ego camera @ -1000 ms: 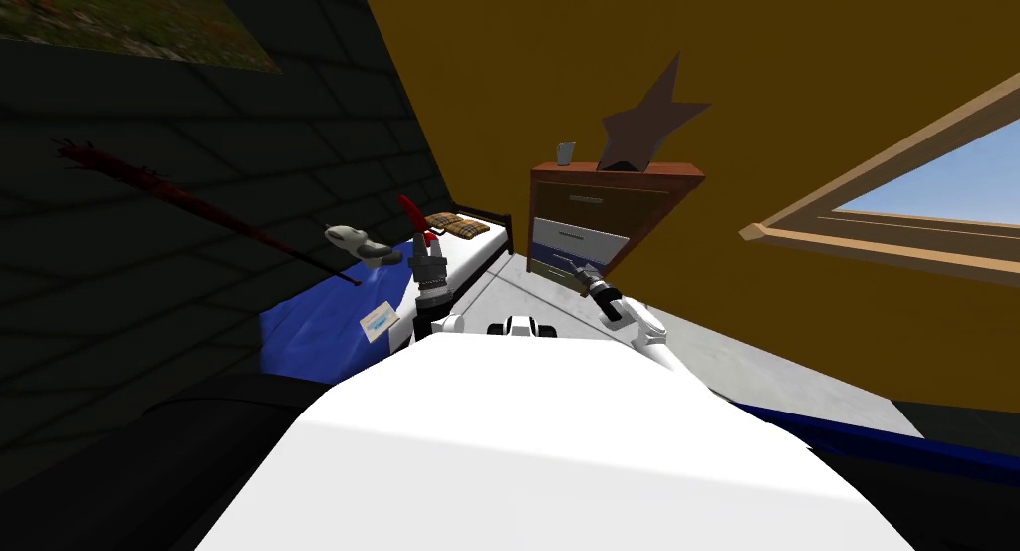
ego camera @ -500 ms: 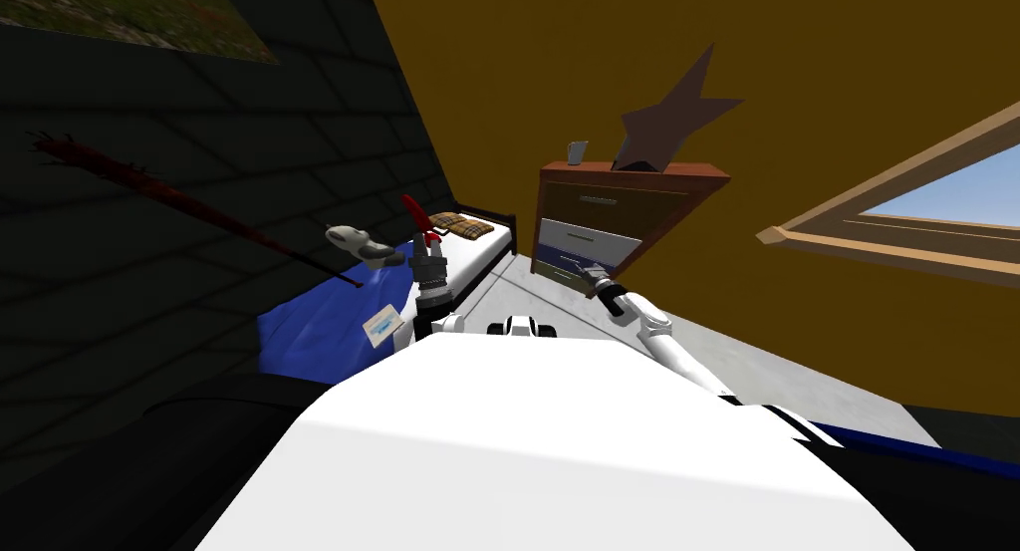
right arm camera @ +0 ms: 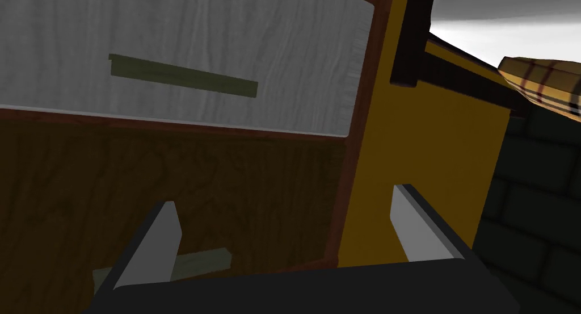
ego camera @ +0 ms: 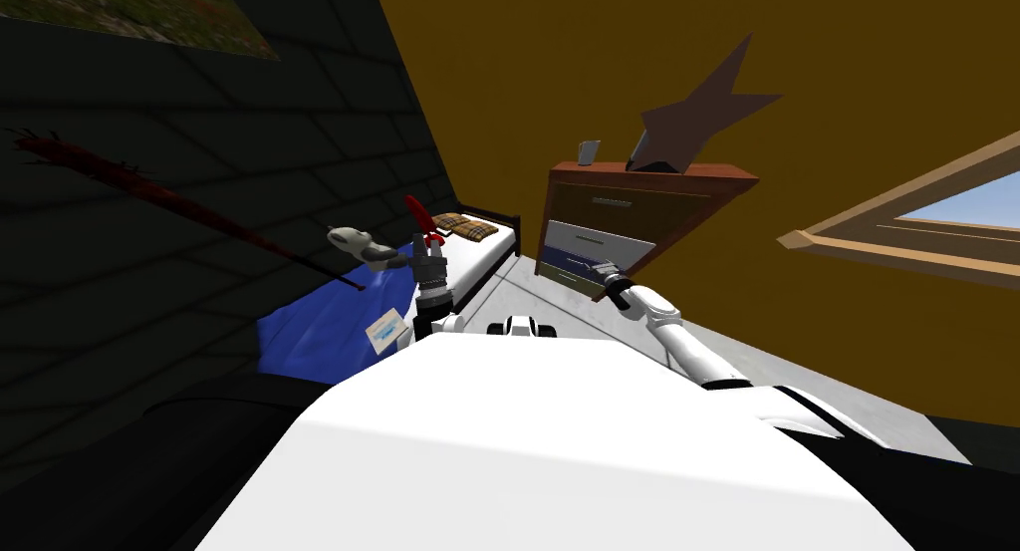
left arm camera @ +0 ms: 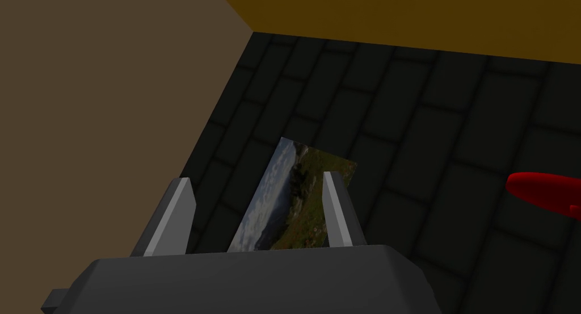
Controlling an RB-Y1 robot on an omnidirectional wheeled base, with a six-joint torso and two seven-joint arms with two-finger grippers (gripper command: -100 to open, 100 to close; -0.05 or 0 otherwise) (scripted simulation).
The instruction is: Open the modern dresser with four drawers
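The right gripper (right arm camera: 286, 198) hangs released just before the dresser (ego camera: 608, 238). The brown drawer (right arm camera: 170, 180) has its handle (right arm camera: 204, 262) off centre, toward one jaw. It looks best to move the hand until the bar sits between both, then clench and pull straight out. The dresser stands far, right of the bed (ego camera: 483, 256), against the yellow wall (ego camera: 598, 57). It has a brown frame with brown, white, blue and olive fronts. The left gripper (left arm camera: 258, 179) is released too.

brown dresser (ego camera: 623, 221), white drawer shut
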